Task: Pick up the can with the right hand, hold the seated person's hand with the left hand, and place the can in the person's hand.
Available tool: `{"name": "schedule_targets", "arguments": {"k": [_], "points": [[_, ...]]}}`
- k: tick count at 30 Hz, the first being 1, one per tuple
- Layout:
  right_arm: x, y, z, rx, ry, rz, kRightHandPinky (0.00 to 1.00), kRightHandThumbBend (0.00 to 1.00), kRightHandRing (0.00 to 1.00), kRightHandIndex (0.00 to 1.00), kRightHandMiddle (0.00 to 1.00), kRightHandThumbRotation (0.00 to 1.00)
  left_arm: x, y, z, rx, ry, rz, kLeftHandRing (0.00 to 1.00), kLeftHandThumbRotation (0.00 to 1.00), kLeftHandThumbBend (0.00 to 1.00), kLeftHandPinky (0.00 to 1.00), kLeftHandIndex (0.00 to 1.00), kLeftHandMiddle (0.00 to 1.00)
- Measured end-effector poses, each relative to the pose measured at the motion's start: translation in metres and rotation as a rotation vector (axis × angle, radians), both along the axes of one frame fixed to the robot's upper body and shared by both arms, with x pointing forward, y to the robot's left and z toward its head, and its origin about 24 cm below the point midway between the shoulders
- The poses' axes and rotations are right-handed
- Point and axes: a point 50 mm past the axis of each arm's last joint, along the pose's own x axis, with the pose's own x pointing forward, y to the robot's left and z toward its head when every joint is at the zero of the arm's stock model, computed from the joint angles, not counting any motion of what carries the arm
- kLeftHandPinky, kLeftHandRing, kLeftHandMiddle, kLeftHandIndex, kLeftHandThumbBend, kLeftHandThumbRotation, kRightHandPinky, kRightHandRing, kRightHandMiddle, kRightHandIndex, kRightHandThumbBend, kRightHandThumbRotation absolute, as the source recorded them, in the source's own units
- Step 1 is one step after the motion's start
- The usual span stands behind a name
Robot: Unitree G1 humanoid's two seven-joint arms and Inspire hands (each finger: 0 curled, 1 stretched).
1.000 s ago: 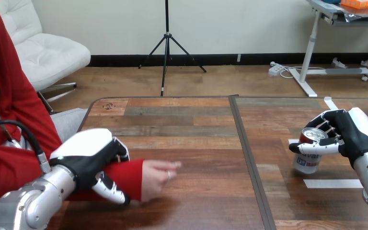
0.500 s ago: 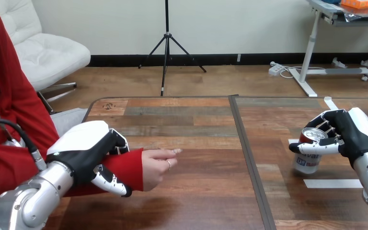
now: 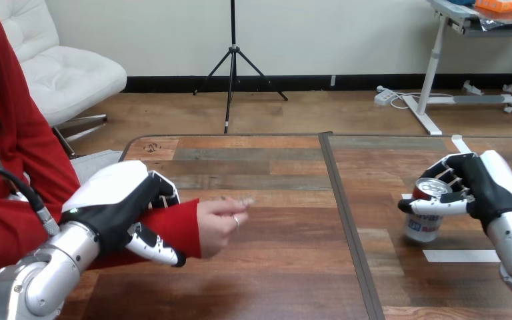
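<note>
While the can (image 3: 422,227) is at the right side of the surface (image 3: 273,267), well apart from the person's hand (image 3: 219,223), two of the task's three parts look to be under way and the last is not begun. The right hand (image 3: 487,187) has its fingers and thumb curled round the can's upper part, so the grasp seems made. Whether the can's base rests on the surface or hangs just clear of it I cannot tell from this angle. At the left, the left hand (image 3: 113,207) is closed on the person's wrist (image 3: 177,227), at the red sleeve's cuff, with its fingers over the top and its thumb underneath. That is a hold on the wrist rather than on the hand itself. The person's hand reaches out past the cuff, raised a little, with loosely bent fingers and nothing in it. What remains, by my reading, is to carry the can leftward across the surface's dark centre seam, set it into that hand and let go.
</note>
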Motion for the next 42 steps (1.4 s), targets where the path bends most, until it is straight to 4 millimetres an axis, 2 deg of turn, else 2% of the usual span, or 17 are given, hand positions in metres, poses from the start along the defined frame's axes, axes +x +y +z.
{"name": "schedule_targets", "arguments": {"k": [17, 36, 42], "points": [[0.002, 0.011, -0.005, 0.013, 0.009, 0.025, 0.36, 0.78, 0.40, 0.46, 0.43, 0.00, 0.000, -0.002, 0.006, -0.039, -0.040, -0.002, 0.31, 0.00, 0.81, 0.26, 0.41, 0.40], [0.004, 0.024, -0.009, 0.024, 0.017, 0.052, 0.35, 0.80, 0.39, 0.46, 0.43, 0.00, 0.000, -0.003, 0.014, -0.084, -0.055, -0.013, 0.33, 0.00, 0.81, 0.28, 0.43, 0.41], [0.006, 0.027, -0.008, 0.026, 0.016, 0.056, 0.32, 0.80, 0.37, 0.46, 0.41, 0.00, 0.000, -0.003, 0.015, -0.093, -0.053, -0.015, 0.32, 0.00, 0.80, 0.27, 0.42, 0.40]]}}
